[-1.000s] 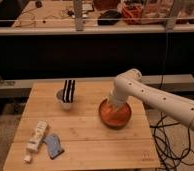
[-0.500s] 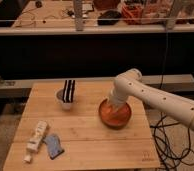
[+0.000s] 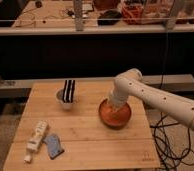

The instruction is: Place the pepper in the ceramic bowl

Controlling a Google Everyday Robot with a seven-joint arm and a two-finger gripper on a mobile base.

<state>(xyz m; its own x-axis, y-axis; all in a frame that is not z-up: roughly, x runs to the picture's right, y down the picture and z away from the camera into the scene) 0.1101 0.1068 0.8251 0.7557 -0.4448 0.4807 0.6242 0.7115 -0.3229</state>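
Where the gripper [image 3: 113, 106] reaches into the ceramic bowl [image 3: 124, 117], its contents are hidden.

A pale wooden surface [image 3: 90, 142] carries four things. Right of the middle sits the glossy orange ceramic bowl [image 3: 121, 119], with the gripper [image 3: 115, 104] lowered into it from above. Toward the back left stands a small pale cup [image 3: 63, 104] holding a black-and-white striped object [image 3: 68, 90]. Near the front left corner a white bottle [image 3: 35, 140] lies flat, with a blue cloth [image 3: 53, 146] just beside it.

high view, jaws at ceramic bowl [image 3: 121, 118]
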